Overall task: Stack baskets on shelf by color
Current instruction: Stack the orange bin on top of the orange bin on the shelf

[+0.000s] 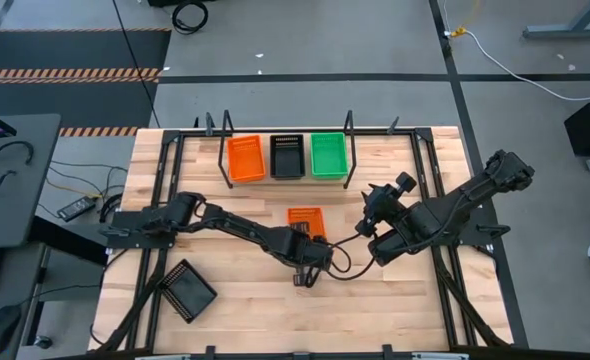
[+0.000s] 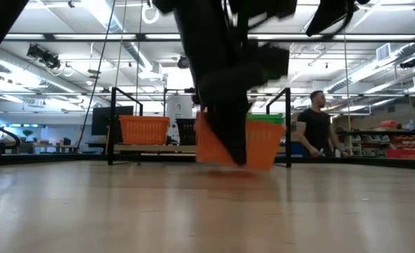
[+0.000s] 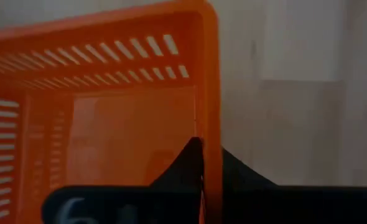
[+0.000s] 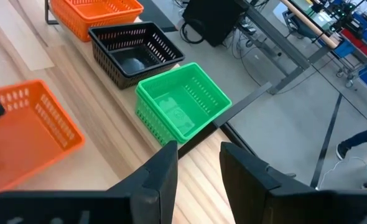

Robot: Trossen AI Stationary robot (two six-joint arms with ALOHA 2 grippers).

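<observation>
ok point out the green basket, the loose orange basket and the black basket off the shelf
green basket (image 4: pixel 182 106), right wrist view, inside floor
loose orange basket (image 1: pixel 303 216), high view, inside floor near the far rim
black basket off the shelf (image 1: pixel 188 289), high view, middle of its floor

Tabletop (image 1: pixel 375 300): pale wooden planks laid edge to edge, grain visible, low satin sheen. On it near the middle, a loose orange plastic mesh basket (image 1: pixel 306 220), slotted walls, smooth solid floor with soft gloss in the left wrist view. Behind that basket, the shelf's light wooden board (image 1: pixel 190 160), framed by thin black metal posts (image 1: pixel 348 122), matt. On the board: an orange plastic mesh basket (image 1: pixel 245 158), a black plastic mesh basket (image 1: pixel 286 156) with faintly shiny floor, a green plastic mesh basket (image 1: pixel 328 155), moulded, semi-gloss. Nearer than the loose basket, towards the left arm's side, another black slotted plastic basket (image 1: pixel 188 290). Both arms dark, matt, hard-surfaced.
</observation>
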